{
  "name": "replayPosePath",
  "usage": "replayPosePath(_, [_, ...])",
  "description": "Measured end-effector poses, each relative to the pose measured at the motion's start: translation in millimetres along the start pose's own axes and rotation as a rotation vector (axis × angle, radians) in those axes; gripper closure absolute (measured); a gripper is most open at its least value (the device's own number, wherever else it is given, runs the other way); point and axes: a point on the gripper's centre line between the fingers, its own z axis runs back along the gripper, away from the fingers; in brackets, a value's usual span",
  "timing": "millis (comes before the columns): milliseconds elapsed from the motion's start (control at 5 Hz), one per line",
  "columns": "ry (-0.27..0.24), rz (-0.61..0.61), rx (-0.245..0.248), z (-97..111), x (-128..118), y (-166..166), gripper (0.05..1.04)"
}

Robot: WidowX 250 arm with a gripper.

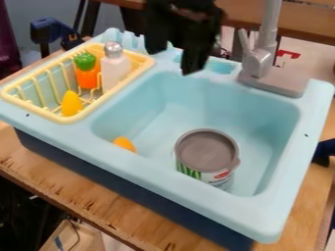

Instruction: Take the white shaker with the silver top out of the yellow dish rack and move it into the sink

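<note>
Camera view: here's the black gripper over the blue sink's back edge, fingers released and apart. Down in the basin, a gray-topped can stands near the front wall, an orange object (partly hidden!) to its left. The yellow rack holds a toy carrot, a shaker and a yellow piece.

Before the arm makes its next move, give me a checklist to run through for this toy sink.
1. Gripper jaws apart, nothing between them: ok.
2. Gripper directly above the can: not ok, it hangs near the back of the sink.
3. Can upright, top facing up: ok.
4. Gripper not touching the faucet: ok, there is a gap.
5. Orange-yellow item in the sink fully visible: not ok, the near rim partly hides it.
6. Can full or empty: cannot tell.
</note>
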Motion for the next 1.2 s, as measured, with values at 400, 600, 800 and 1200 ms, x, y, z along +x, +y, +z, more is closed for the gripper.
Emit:
replayPosePath(400, [-0.011,0.067,0.014,2.6,15.9,62.9,0.083])
replayPosePath(600, [0.006,0.082,0.026,3.9,19.7,83.7,0.083])
replayPosePath(800, [0.036,0.078,0.016,-2.3,21.1,91.4,0.083])
replayPosePath(1200, [0.042,0.077,-0.003,-12.5,19.0,100.9,0.083])
